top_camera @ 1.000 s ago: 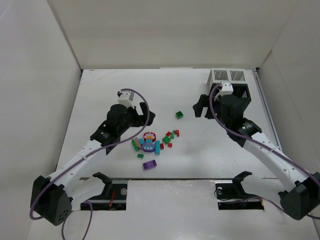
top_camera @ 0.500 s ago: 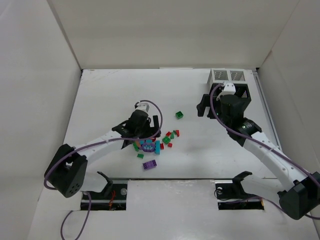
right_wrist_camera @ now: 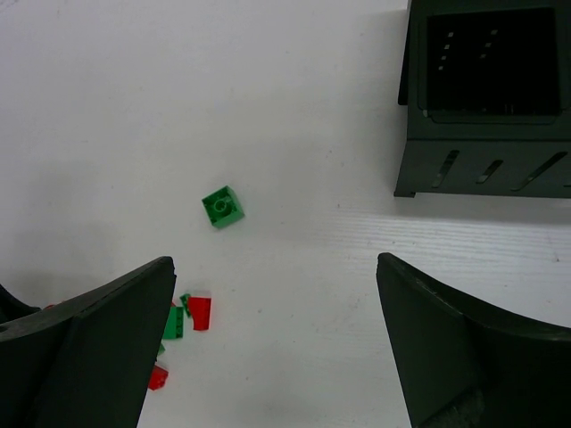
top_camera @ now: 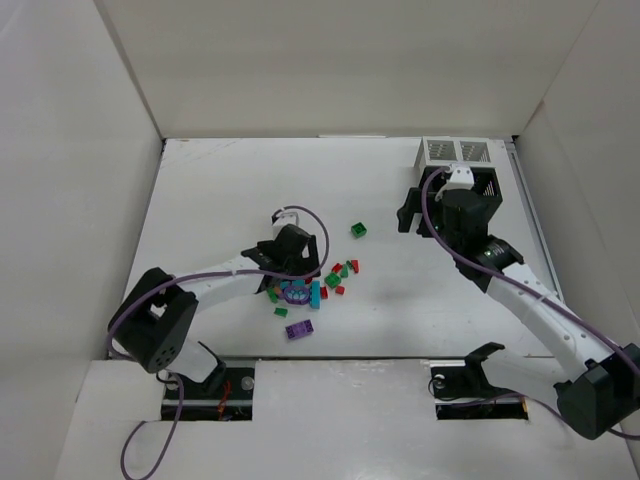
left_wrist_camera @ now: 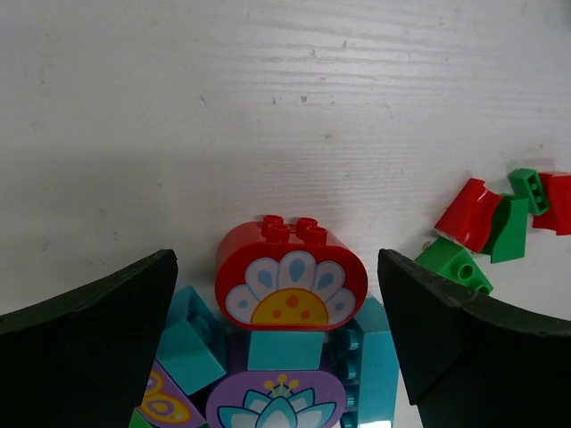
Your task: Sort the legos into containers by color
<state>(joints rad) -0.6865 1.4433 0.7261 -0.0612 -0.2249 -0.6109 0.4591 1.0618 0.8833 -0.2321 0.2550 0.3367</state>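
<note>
Our left gripper is spread wide with nothing held, straddling the red arched brick at the edge of the legos pile mid-table. We'd drop straight and pinch only red, since teal bricks touch it. The right gripper is open and empty too, just beside the containers in the far right corner. Lots of bare table between; the side wall sits close by them.

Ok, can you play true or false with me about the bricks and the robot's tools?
The left tool is open above the brick pile. True.
The red flower brick is in the black bin. False: it lies on the table, in the pile.
One green brick lies alone, away from the pile. True.
The right tool holds a green brick. False: it is open and empty.
</note>
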